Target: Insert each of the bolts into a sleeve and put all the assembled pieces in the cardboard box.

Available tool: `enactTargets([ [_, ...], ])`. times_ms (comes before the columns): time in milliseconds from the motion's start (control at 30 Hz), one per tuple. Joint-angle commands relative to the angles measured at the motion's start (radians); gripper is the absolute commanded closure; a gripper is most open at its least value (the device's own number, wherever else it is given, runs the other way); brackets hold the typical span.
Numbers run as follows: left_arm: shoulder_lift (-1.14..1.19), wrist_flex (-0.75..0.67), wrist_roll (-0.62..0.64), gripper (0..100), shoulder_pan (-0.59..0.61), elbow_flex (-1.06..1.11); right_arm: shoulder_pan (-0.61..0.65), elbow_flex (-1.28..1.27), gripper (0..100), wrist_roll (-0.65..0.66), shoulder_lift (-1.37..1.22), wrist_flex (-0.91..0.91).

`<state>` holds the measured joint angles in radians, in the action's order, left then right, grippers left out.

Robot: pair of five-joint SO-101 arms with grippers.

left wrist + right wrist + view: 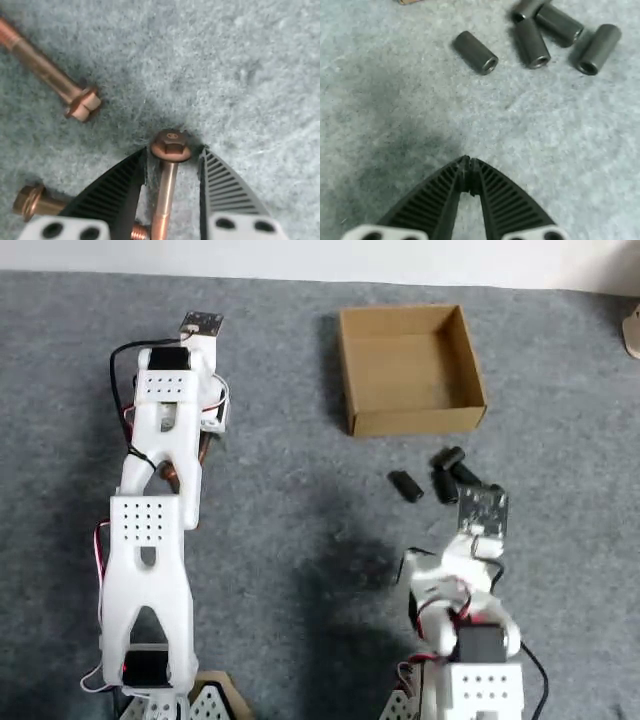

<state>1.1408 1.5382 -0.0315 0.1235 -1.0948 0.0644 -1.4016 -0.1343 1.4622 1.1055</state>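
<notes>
My left gripper (172,155) is open and low over the grey carpet, its jaws either side of a copper bolt (169,165) with small gaps on both sides. A second bolt (47,70) lies further out and a third (30,200) beside one finger. In the high view the left arm (165,430) covers the bolts, with copper showing beneath it (176,480). My right gripper (470,167) is shut and empty, short of the dark sleeves: one (476,52) lies alone, several others (532,42) lie clustered. The cardboard box (415,420) stands open beyond the sleeves (445,480).
The right arm (470,580) sits at the near right, just in front of the sleeve cluster. Grey carpet stretches between the two arms and in front of the box. A pale object (632,332) pokes in at the far right edge.
</notes>
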Motion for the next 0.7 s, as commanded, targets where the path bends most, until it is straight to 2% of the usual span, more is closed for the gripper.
enactTargets([
  [0, 0.012, 0.002, -0.003, 84, -0.004, -0.008, -0.019, 0.214, 99.4, 0.008, -0.248, -0.031],
  [233, 0.027, 0.002, -0.003, 84, -0.004, -0.015, -0.019, 0.463, 98.8, 0.02, -0.53, -0.084],
  [400, 0.042, 0.0, -0.003, 84, -0.004, -0.016, -0.015, 0.492, 98.8, 0.325, -0.662, -0.128],
  [600, 0.042, -0.005, -0.005, 84, -0.005, -0.016, -0.013, 0.493, 98.5, 0.45, -0.825, -0.223],
  [667, 0.042, -0.005, -0.005, 84, -0.005, -0.018, -0.013, 0.503, 94.6, 0.466, -0.878, -0.234],
])
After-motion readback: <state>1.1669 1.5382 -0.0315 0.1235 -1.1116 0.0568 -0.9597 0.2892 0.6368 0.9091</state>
